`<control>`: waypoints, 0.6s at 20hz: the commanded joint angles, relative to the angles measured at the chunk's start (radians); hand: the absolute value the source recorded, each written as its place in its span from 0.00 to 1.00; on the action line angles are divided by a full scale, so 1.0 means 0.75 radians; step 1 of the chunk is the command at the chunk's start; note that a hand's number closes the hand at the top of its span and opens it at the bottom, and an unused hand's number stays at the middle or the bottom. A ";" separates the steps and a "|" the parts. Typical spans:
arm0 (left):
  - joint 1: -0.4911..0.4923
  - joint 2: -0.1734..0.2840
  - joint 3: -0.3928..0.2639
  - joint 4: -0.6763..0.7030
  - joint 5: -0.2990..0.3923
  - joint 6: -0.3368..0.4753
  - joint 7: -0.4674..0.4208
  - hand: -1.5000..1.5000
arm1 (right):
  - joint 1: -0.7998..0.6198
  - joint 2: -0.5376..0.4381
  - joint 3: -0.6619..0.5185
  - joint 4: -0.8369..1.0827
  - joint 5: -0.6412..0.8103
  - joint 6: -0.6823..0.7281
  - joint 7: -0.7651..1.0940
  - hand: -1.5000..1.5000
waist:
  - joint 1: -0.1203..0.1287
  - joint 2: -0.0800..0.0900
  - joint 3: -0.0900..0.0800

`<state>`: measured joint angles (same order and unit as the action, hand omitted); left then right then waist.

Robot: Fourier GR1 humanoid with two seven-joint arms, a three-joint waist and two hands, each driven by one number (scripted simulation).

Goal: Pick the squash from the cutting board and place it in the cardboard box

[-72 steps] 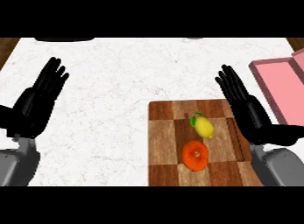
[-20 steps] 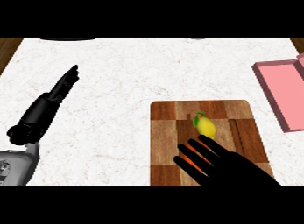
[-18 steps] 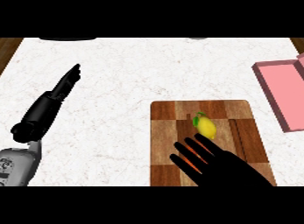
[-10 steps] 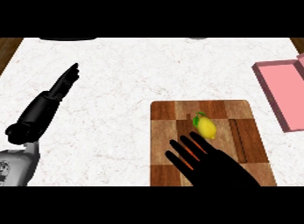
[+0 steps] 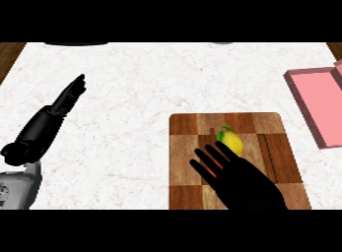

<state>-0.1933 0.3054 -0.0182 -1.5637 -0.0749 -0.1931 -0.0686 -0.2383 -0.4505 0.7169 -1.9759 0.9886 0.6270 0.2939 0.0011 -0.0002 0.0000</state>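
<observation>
The right hand (image 5: 246, 184) has slid a little toward the far side of the cutting board (image 5: 235, 162) since half a second ago, while the left hand (image 5: 53, 120) has barely shifted. Nearest me, the right hand lies over the lower middle of the board, palm down, its fingers (image 5: 217, 157) straight and spread, holding nothing. A sliver of orange (image 5: 213, 173) shows between those fingers; it may be the orange item that sat on the board earlier, though the hand hides too much to be sure.

Just past the fingertips lies a lemon (image 5: 232, 141), yellow with a green stem end, still on the board's upper half. The fingertips come right up to its near end; I cannot tell if they touch it.

Over on the left, the grey forearm (image 5: 10, 189) rises from the lower edge, and the left hand stretches away across the white marbled surface (image 5: 144, 88), fingers straight and held together, pointing toward the far side, holding nothing.

Farther off at the right edge sits the pink box (image 5: 323, 106), open and well apart from the board.
</observation>
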 commanded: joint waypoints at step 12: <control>-0.052 -0.065 0.048 0.068 -0.082 -0.028 -0.029 0.50 | 0.032 0.145 -0.045 0.288 0.259 -0.083 -0.175 0.00 | -0.002 0.000 0.000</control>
<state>-0.2278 0.2678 0.0102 -1.5421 -0.1152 -0.2107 -0.0559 -0.2253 -0.3524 0.6932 -1.7904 1.1283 0.5705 0.1790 0.0011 0.0000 0.0001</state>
